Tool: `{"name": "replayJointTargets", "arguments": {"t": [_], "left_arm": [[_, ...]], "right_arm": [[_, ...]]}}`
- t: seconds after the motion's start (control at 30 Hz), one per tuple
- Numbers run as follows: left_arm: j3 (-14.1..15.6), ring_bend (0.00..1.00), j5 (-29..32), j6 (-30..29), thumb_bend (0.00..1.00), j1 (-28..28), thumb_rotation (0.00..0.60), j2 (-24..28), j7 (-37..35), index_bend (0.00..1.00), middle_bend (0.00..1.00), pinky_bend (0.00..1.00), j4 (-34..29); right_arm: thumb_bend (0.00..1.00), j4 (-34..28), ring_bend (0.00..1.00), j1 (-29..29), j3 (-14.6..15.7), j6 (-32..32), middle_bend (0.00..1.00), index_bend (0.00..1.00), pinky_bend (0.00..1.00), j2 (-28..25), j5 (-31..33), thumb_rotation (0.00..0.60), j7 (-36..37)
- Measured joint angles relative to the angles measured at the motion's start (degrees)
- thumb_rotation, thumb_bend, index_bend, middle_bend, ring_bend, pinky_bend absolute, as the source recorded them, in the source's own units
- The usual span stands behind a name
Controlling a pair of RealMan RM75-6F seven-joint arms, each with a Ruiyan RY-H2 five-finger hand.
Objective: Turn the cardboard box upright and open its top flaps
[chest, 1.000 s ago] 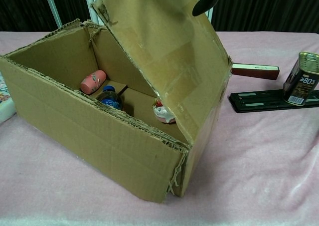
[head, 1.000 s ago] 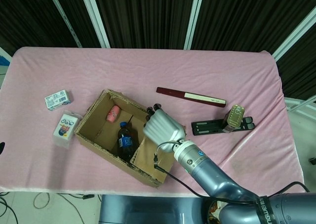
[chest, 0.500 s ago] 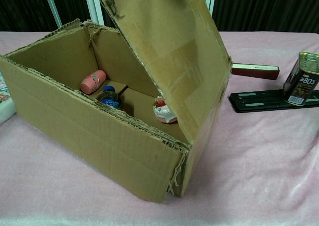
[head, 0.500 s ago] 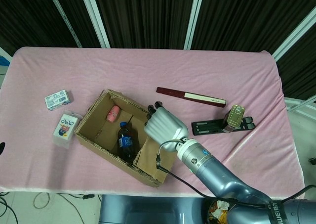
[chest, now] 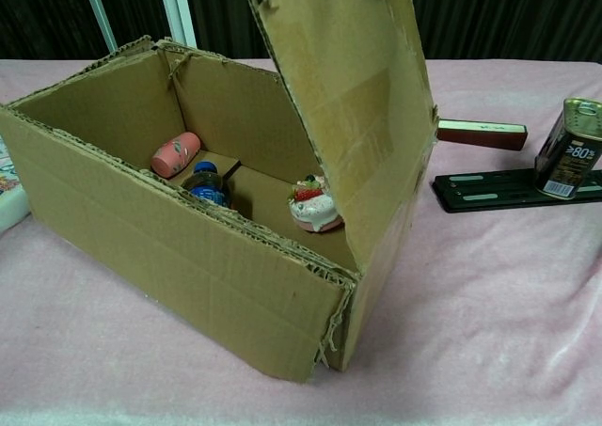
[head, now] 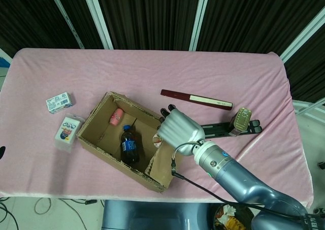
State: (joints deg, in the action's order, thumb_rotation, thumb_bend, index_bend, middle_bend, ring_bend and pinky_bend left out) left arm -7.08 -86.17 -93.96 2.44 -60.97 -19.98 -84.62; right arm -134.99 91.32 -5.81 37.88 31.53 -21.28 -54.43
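The cardboard box (head: 99, 139) stands upright on the pink table, open side up; the chest view shows its front wall (chest: 169, 247). Its right flap (chest: 357, 97) is raised steeply, leaning slightly over the opening, and its broad face is also seen from above in the head view. My right hand (head: 179, 128) is over the flap's free edge with its back to the camera, so its hold is hidden. Inside lie a blue-capped bottle (chest: 205, 183), a pink cup (chest: 175, 153) and a round pink-white item (chest: 315, 210). The left hand is out of sight but for a black fingertip at the left edge of the head view.
Right of the box are a long maroon box (head: 196, 99), a black bar (head: 223, 129) and a tin can (head: 241, 119) standing on it. Left of the box lie a small carton (head: 59, 102) and a white pack (head: 69, 131).
My right hand moved to the right and took the flap with it. The flap swung from leaning over the opening to nearly upright, uncovering the round pink-white item.
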Motion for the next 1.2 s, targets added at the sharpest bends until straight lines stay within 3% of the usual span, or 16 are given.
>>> {"name": "replayJointTargets", "arguments": {"t": [0.7,1.2], "left_arm": [[0.14,0.01,-0.40,-0.20,0.26,0.09,0.600,-0.29,1.02,0.07,0.06,0.04,0.38],[0.25,0.01,-0.64,-0.41,0.26,0.10,0.600,-0.53,1.67,0.07,0.06,0.04,0.61]], "right_arm": [[0.30,0.00,0.18,-5.63,-2.23,-13.80,0.33,0.43,0.25,-12.39,-8.94,0.600,11.43],[0.25,0.00,0.16,-15.78,-7.71,-21.08,0.33,0.42,0.25,-21.67,-20.26,0.600,23.69]]}}
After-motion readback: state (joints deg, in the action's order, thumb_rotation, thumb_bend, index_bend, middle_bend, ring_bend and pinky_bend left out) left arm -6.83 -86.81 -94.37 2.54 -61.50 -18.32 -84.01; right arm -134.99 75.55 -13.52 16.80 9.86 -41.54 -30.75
